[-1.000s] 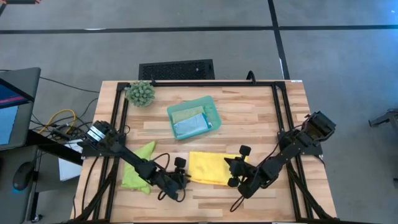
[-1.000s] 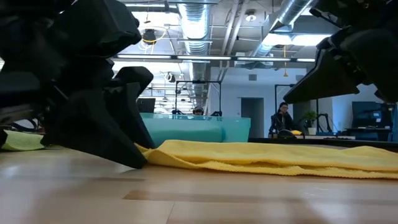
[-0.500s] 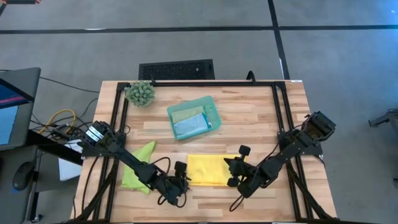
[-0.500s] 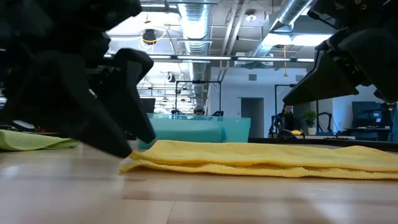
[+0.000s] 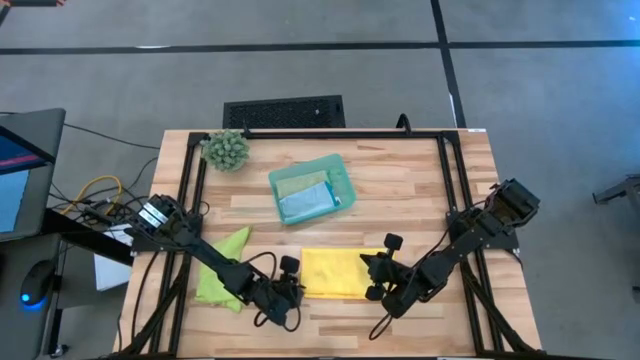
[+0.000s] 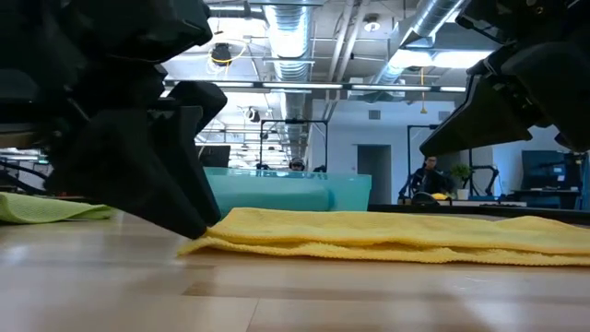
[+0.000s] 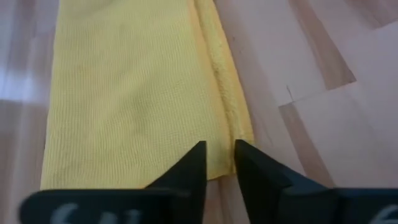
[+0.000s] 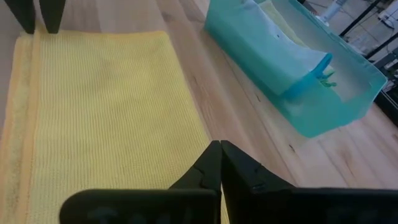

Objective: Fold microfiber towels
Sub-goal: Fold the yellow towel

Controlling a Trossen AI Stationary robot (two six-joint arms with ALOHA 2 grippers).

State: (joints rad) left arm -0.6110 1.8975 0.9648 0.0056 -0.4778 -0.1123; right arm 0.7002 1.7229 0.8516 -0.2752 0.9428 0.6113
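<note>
Left wrist view: my left jaws (image 7: 217,158) straddle the yellow towel (image 7: 137,93) corner, narrowly open, while my right jaws (image 8: 219,163), closed, hover over its other end.

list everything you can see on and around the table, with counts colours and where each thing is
yellow towel: 1, yellow, folded flat, table's front middle
lime green towel: 1, lime green, front left
tray: 1, teal, table centre, holding a pale green cloth and a light blue cloth
plant ball: 1, spiky green, back left corner
table: 1, light wood, black frame
person: 1, seated far behind
left gripper: 1, dark, narrowly parted at the yellow towel's left end
right gripper: 1, dark, shut, at its right end
</note>
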